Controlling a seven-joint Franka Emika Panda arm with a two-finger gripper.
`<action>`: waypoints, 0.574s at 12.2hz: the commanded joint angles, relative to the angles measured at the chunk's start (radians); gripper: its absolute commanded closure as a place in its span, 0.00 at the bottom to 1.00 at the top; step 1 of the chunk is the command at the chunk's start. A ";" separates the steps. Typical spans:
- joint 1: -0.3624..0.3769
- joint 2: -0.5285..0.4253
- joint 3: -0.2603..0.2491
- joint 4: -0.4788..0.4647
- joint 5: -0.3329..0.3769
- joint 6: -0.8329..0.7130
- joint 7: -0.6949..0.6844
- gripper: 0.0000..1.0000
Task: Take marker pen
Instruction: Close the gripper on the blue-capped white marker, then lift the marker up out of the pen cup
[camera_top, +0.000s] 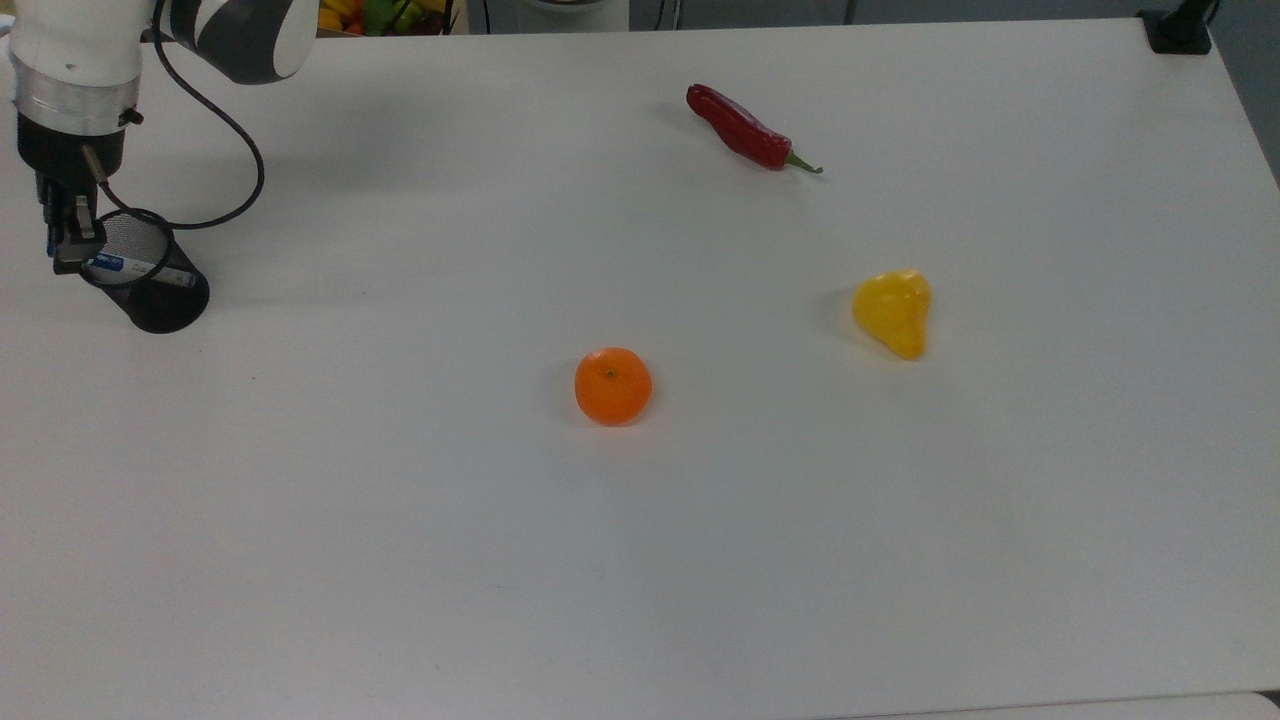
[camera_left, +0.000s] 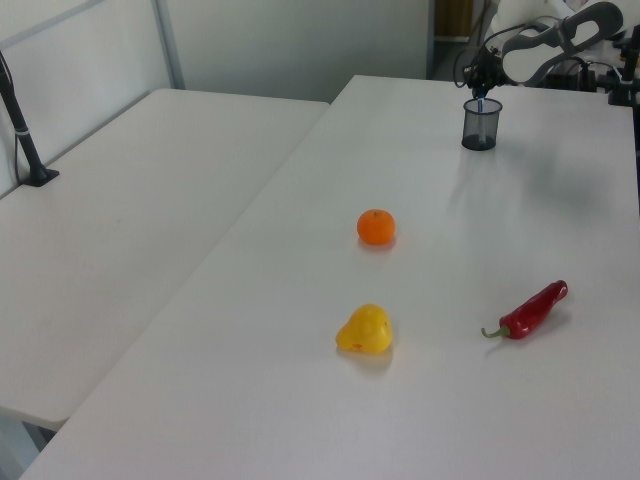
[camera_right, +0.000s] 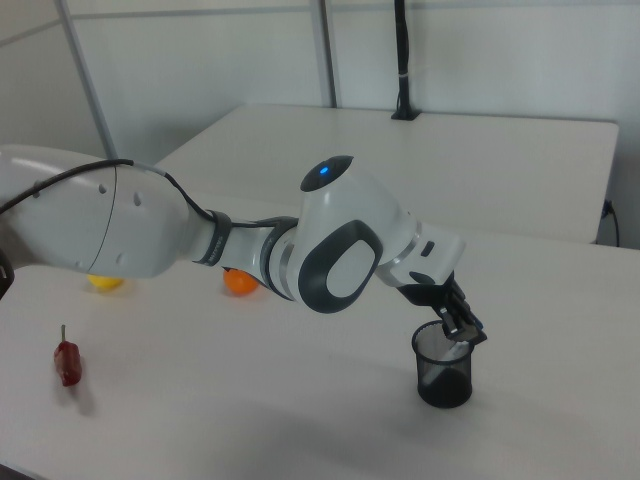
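I see a white table (camera_top: 700, 520) with pale partition walls (camera_right: 200, 90) behind. At the top view's upper left, the gripper (camera_top: 66, 243) is clamped on the marker pen (camera_top: 118, 264), which stands in the black mesh cup (camera_top: 160, 305). A tangerine (camera_top: 612, 385) sits mid-frame.

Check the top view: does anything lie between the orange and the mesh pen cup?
No. In the top view, bare white table runs from the orange to the mesh pen cup.

Black wire-mesh cup (camera_top: 150, 290), matt white tabletop (camera_top: 700, 550), glossy chili (camera_top: 745, 130)
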 joint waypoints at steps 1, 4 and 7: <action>-0.002 -0.007 -0.003 -0.005 -0.020 0.028 0.023 0.87; -0.008 -0.023 -0.003 -0.004 -0.014 0.028 0.025 0.88; -0.008 -0.079 -0.003 -0.001 -0.012 0.025 0.022 0.88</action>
